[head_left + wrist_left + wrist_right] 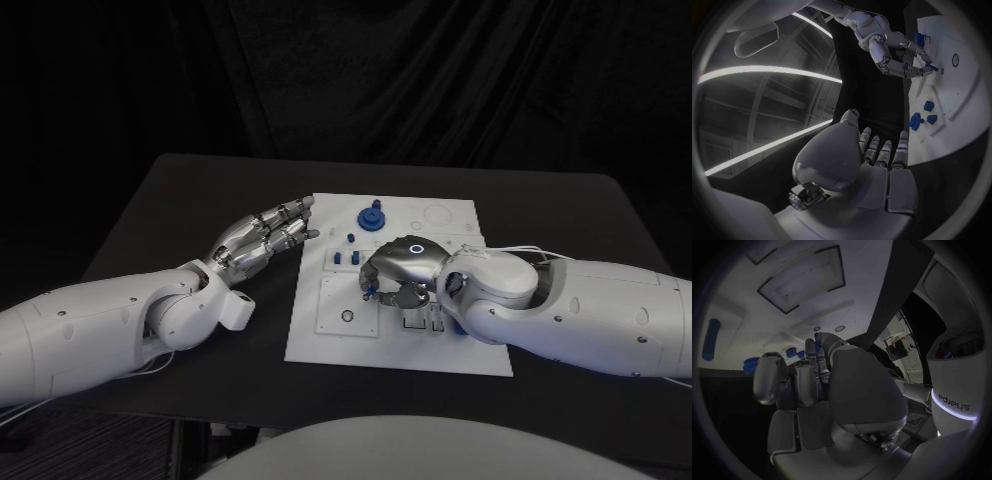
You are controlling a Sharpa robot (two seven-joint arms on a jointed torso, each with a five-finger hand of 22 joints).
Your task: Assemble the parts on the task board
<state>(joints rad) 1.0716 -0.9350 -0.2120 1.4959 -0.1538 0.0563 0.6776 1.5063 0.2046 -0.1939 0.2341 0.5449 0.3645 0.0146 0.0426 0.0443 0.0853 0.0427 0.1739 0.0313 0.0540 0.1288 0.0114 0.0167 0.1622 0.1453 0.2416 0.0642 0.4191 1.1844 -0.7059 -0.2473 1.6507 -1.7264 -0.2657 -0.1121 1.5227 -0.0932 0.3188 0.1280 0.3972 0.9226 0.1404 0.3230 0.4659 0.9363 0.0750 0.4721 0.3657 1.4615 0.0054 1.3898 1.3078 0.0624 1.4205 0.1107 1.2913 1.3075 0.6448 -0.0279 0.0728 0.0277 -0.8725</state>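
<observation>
the silver right hand (pixel 401 268) hangs curled over the flat white task board (pixel 325 335), pinching a small blue part (pixel 931 67); the silver left hand (pixel 267 236), open and empty, hovers at the board's left edge.

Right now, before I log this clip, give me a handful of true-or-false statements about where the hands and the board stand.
1. The right hand is over the task board. True.
2. The left hand grips a blue part. False: it holds nothing, its fingers extended beside the board's left edge.
3. A round blue part stands near the board's far edge. True.
4. The task board lies on a white table. False: the table is black.
5. The right hand's fingers are curled down toward the board. True, with a small blue part at their tips.
</observation>
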